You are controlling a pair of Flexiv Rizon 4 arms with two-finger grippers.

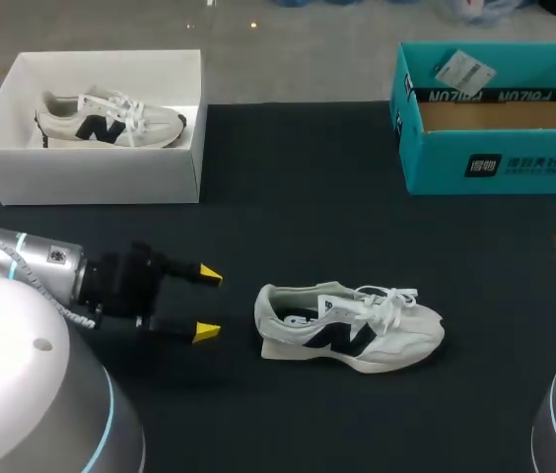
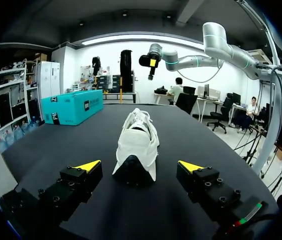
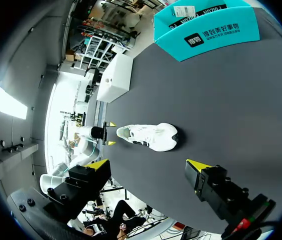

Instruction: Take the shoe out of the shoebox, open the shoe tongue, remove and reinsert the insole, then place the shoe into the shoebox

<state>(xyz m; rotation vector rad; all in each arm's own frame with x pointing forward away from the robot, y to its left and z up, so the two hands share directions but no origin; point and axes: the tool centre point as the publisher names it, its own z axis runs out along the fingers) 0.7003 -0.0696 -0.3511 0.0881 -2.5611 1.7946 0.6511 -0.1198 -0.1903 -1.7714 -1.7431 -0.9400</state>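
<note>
One sneaker (image 1: 352,330) lies out on the table (image 1: 288,197); tongue, insole and reboxing appear left to do; left gripper (image 1: 207,304) and right gripper (image 3: 147,165) gape wide, empty

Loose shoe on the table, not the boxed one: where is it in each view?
Head: shoe mid-table, just right of the left hand.
Left wrist: shoe ahead of that hand, heel nearest.
Right wrist: shoe far ahead of the right hand.
Landmark: teal box, in all three.

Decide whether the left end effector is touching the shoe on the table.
Apart. The head view shows bare table between the yellow tips of the left end effector and the heel of the shoe.
</note>
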